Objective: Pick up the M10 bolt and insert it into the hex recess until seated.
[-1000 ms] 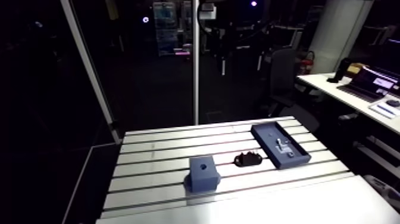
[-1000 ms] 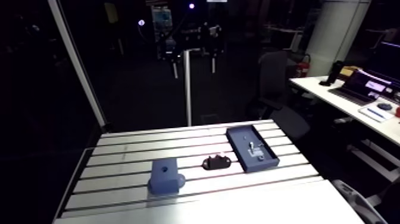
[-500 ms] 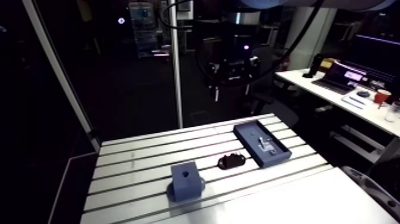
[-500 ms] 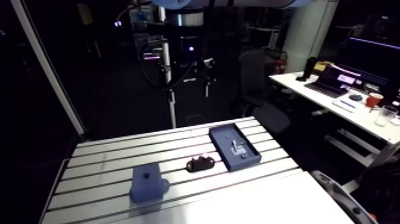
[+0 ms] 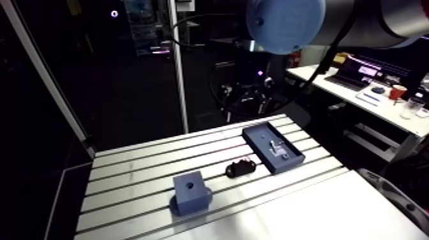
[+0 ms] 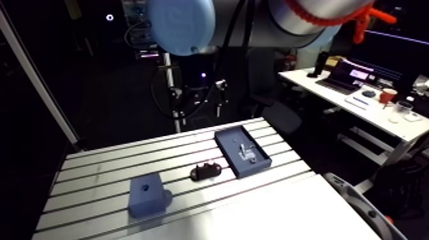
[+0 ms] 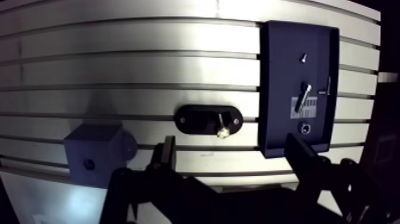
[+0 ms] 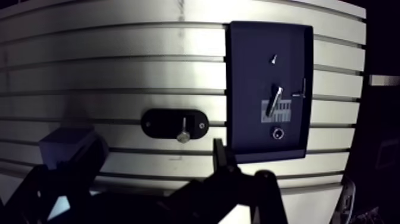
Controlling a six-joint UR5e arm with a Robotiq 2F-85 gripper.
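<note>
The fingers point(image 7: 300, 156) have sunk nearer the table point(image 7: 119, 71) — spread wide (nothing held) — bolt point(image 7: 304, 95) seated in its holder point(image 7: 280, 65).

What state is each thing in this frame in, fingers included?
Gripper: fingers open, nothing between them.
Bolt: seated in the black holder, not grasped.
Black holder: flat on the table, between block and tray.
Blue block: upright, hole in its top shows nothing inserted.
Blue tray: flat on the table, a few small metal parts loose inside.
</note>
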